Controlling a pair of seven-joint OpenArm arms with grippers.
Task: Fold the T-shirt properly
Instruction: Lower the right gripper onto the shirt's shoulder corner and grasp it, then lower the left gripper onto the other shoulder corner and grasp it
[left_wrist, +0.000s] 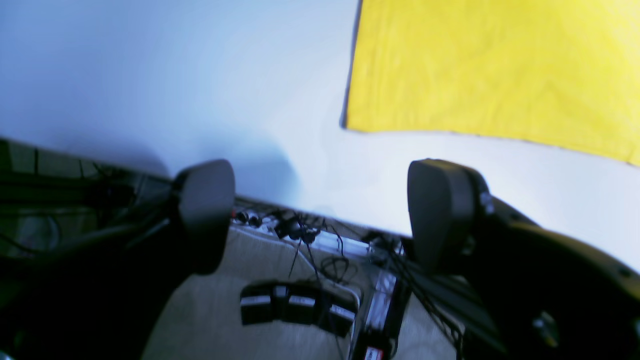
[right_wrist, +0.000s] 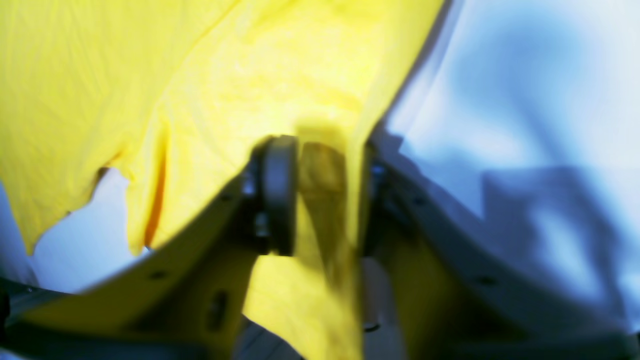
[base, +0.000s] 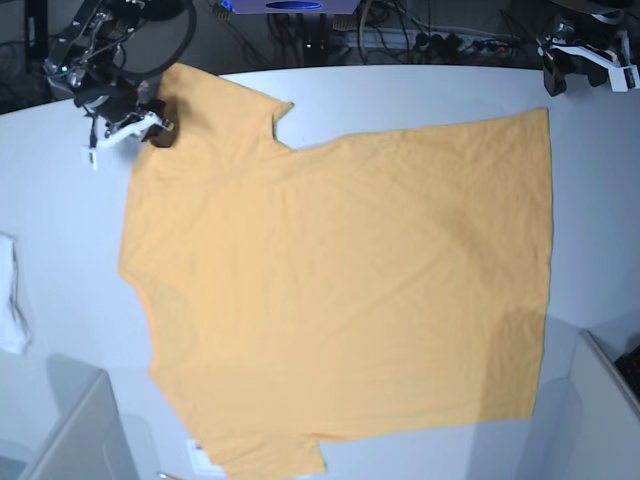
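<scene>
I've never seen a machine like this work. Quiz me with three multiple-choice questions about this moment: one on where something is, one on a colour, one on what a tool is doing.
1. Where does the small white cloth lie in the base view?
A. at the table's left edge
B. on top of the T-shirt
C. in the left tool

2. What colour is the T-shirt?
A. blue
B. orange-yellow
C. green

3. What is the right tool doing?
A. hanging open over bare table
B. closing on the T-shirt's fabric
C. holding the white cloth

Answers:
1. A: it sits far left, apart from the shirt.
2. B: every view shows it.
3. B: the right wrist view shows fabric between its pads, with a gap still left.
</scene>
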